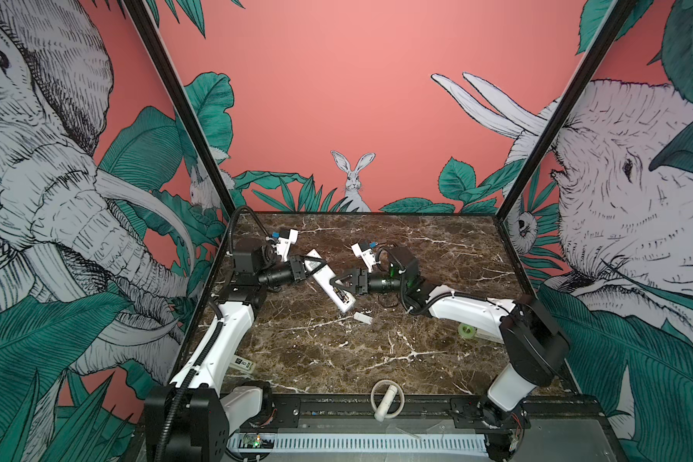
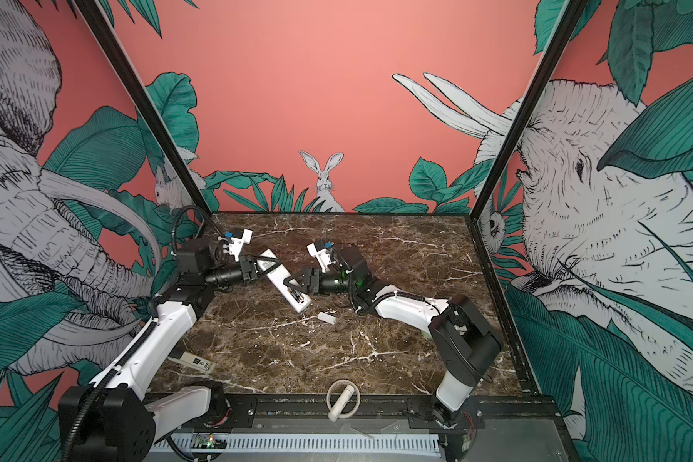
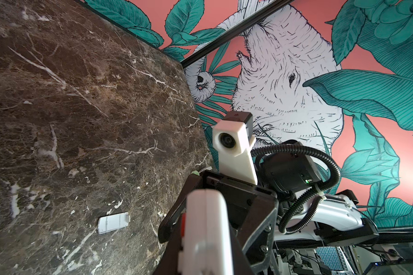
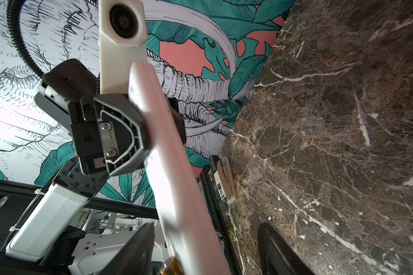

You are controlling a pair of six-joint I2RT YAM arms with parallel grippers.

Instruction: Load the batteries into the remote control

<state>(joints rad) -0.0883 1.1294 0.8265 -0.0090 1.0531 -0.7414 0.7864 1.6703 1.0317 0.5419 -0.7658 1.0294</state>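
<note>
cover flat on table, 5 o'clock off remote | right gripper wide, straddling remote's near end by battery | remote held above mid-table, slanting 11-to-5 | left gripper clamps far end from 9 o'clock

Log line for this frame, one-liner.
left gripper: shut on remote control | right gripper: open, straddling its near end | cover: off, lying on table

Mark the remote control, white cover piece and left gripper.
remote control (image 1: 324, 277): in a top view, white body midway along.
white cover piece (image 1: 363, 318): in a top view, its middle.
left gripper (image 1: 315, 265): in a top view, between fingertips shut on the remote control.
</note>
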